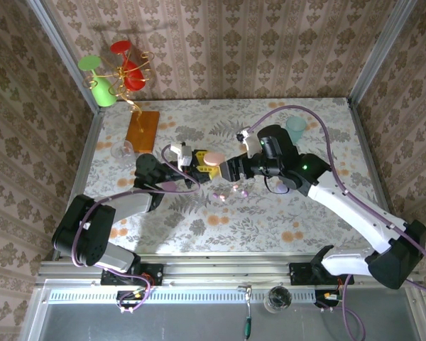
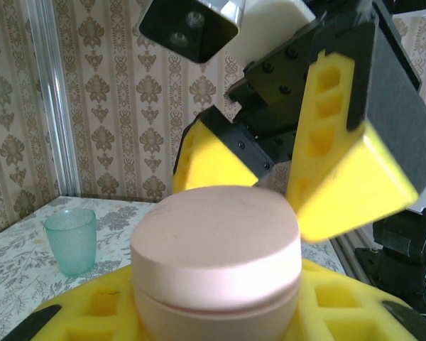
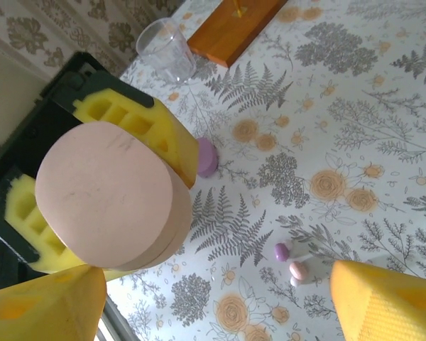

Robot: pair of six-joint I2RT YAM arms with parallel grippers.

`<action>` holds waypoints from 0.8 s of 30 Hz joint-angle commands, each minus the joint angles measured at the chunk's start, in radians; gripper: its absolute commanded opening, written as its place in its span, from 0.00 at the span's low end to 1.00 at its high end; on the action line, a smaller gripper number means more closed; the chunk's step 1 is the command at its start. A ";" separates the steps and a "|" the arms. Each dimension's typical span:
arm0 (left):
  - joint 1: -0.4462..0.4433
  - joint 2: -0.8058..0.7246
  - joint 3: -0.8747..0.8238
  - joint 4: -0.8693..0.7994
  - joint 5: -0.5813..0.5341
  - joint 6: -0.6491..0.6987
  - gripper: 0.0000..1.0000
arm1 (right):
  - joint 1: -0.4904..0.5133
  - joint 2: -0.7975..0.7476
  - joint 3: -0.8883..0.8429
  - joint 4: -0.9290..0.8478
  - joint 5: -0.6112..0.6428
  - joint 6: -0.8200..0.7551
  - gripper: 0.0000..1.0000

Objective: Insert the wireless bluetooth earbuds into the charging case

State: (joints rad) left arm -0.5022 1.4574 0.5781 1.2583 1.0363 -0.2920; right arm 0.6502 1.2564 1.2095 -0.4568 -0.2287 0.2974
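A: Over mid-table, around twelve o'clock from the arm bases: what in the left gripper (image 1: 199, 162)?

B: Pink case (image 2: 216, 256), pebble-shaped, lid down with the seam showing. Clenched between yellow foam fingers (image 3: 131, 121) and raised above the floral table (image 1: 199, 220).

A: And the right gripper (image 2: 275, 186)?

B: Released, jaws spread wide, nothing between them. Facing the pink case from its three o'clock side, fingertips just beside the lid; contact impossible to judge.

A: Earbuds?

B: Down on the table, not in any case. Lilac earbud (image 3: 281, 251) and pink earbud (image 3: 297, 270) close together, with something whitish against the pink one, too small to name. Seen from above, roughly five o'clock of the pink case, just beside the right gripper.

A: Anything else nearby?

B: Lilac case (image 3: 207, 156) lying on the table, half hidden behind a left finger. Clear glass (image 1: 122, 150) at nine o'clock of the left gripper, orange wooden base (image 1: 142, 130) at ten. Teal cup (image 1: 296, 128) at two o'clock of the right gripper.
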 commanded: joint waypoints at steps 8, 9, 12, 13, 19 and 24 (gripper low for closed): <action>0.005 -0.046 -0.018 0.029 0.068 0.020 0.34 | -0.024 0.011 0.037 0.095 0.047 0.054 0.82; 0.007 -0.048 -0.018 0.030 0.067 0.021 0.34 | -0.024 0.015 0.042 0.097 0.045 0.057 0.82; 0.014 -0.054 -0.026 0.030 0.052 0.024 0.34 | -0.024 0.013 0.048 0.107 0.014 0.064 0.82; 0.016 -0.054 -0.027 0.029 0.053 0.025 0.34 | -0.024 0.009 0.046 0.114 0.002 0.066 0.82; 0.036 -0.053 -0.041 0.030 0.030 0.039 0.34 | -0.036 -0.032 0.002 0.148 -0.055 0.080 0.82; 0.089 -0.075 -0.055 0.029 0.032 0.033 0.34 | -0.098 -0.118 -0.120 0.213 -0.035 0.202 0.81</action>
State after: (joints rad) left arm -0.4438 1.4197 0.5327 1.2610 1.0695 -0.2760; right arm 0.5949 1.1900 1.1416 -0.2924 -0.2630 0.4046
